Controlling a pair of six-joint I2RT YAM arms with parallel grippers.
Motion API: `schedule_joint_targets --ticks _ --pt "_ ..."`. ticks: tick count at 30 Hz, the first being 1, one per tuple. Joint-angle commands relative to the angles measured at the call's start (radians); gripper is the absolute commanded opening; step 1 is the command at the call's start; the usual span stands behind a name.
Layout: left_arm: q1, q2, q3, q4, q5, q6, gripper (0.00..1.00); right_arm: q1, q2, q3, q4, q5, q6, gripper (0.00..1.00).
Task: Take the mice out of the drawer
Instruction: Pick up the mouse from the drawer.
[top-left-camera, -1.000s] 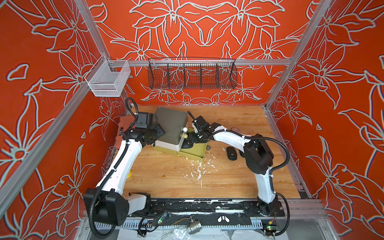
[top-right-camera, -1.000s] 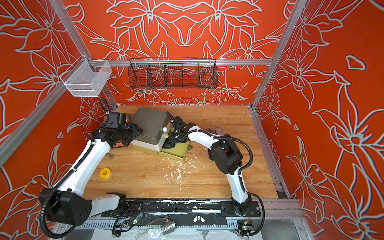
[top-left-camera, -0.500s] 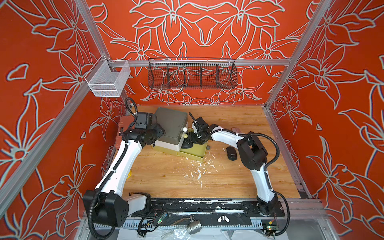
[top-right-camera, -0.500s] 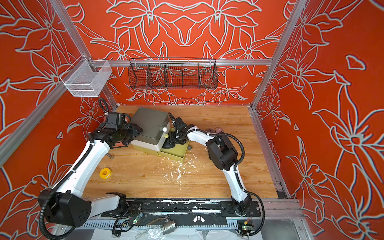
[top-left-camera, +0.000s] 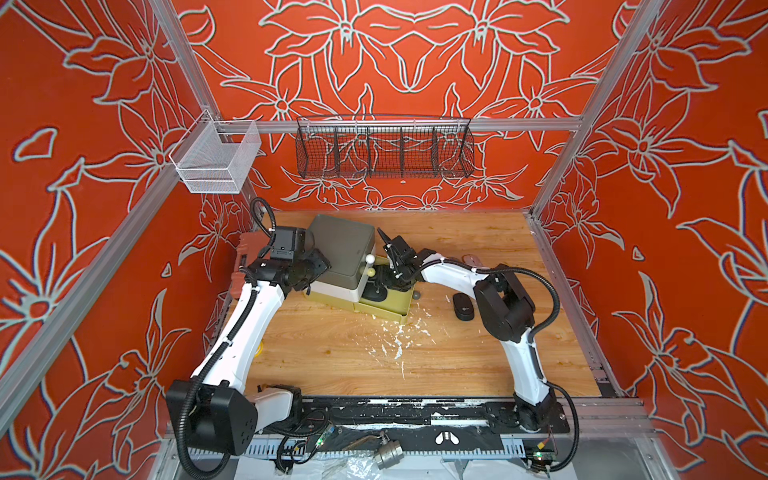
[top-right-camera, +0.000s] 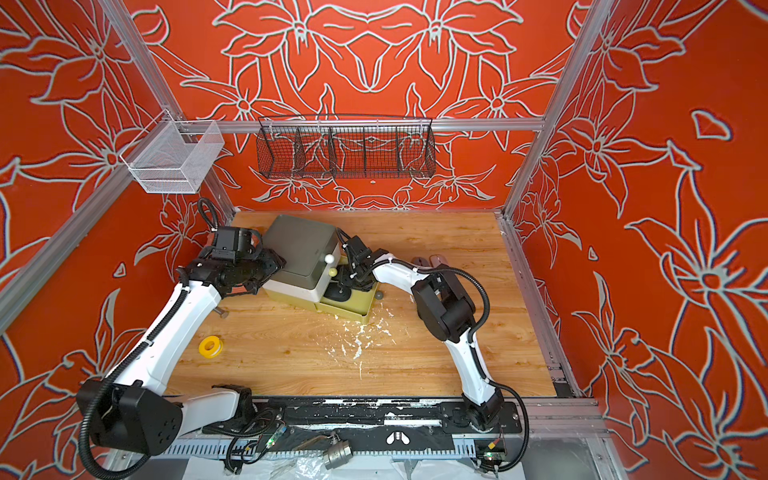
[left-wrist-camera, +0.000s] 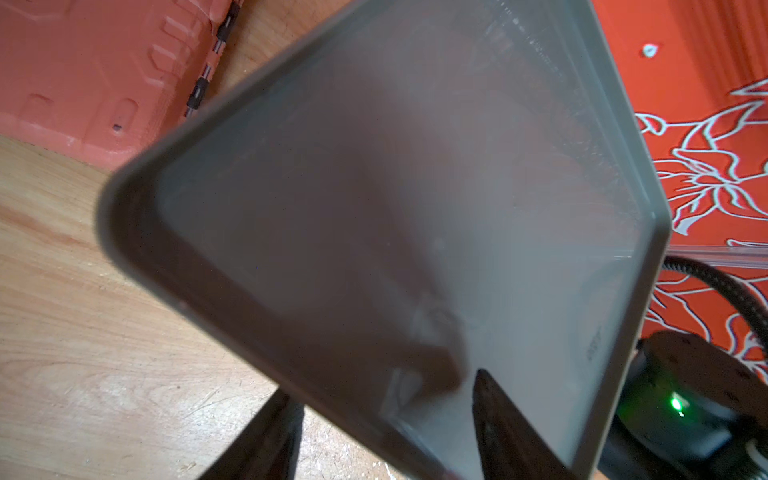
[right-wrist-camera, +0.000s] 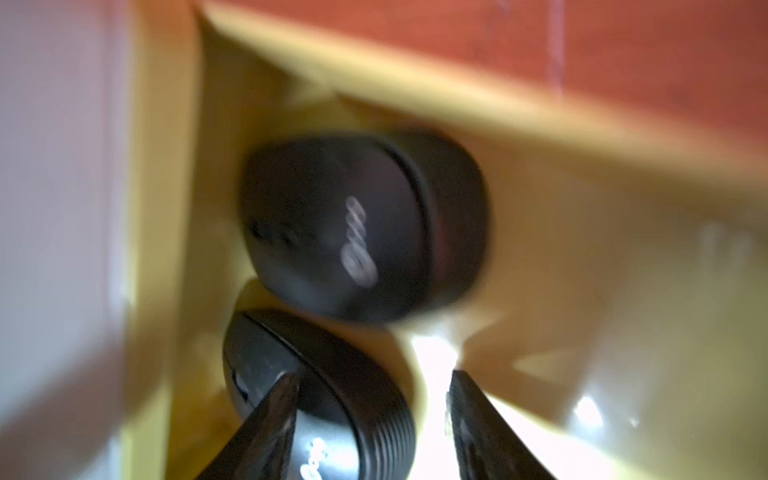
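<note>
Black mice (right-wrist-camera: 365, 224), pale logos (right-wrist-camera: 358, 249) unreadable

The right wrist view is smeared in part. The farther mouse (right-wrist-camera: 365, 232) in the yellow drawer (right-wrist-camera: 582, 257) carries a pale logo too streaked to read. The nearer mouse (right-wrist-camera: 332, 386) is cut off by the picture's edge and partly covered by one finger (right-wrist-camera: 266, 432) of the right hand (right-wrist-camera: 371, 376).

The out-of-focus grey cabinet (left-wrist-camera: 415, 208) fills the left wrist view. One finger (left-wrist-camera: 266, 440) of the left hand (left-wrist-camera: 382, 384) passes behind its rim, possibly pressing on it — a grip cannot be told.

In a top view, a third mouse (top-left-camera: 463, 309) on the counter (top-left-camera: 340, 361) is partly hidden by the right arm (top-left-camera: 503, 303). The yellow tape roll (top-left-camera: 259, 349) shows only as a sliver behind the left arm (top-left-camera: 249, 324) in the top left view.
</note>
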Motion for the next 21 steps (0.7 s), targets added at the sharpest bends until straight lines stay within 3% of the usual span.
schedule_joint_targets --ticks 1,7,17,21 --pt "-0.004 -0.020 -0.009 0.017 -0.021 -0.019 0.62 0.012 -0.048 -0.070 -0.115 0.116 0.023 0.60" --pt "-0.005 -0.034 -0.009 0.018 -0.010 -0.022 0.62 0.018 -0.109 -0.064 -0.059 0.048 -0.078 0.61" --pt "-0.005 -0.071 -0.013 0.006 0.042 0.007 0.63 0.017 -0.144 -0.056 -0.097 -0.133 -0.513 0.68" --pt "-0.005 -0.067 -0.013 0.001 0.055 0.009 0.63 0.012 -0.132 -0.073 -0.100 -0.177 -0.590 0.72"
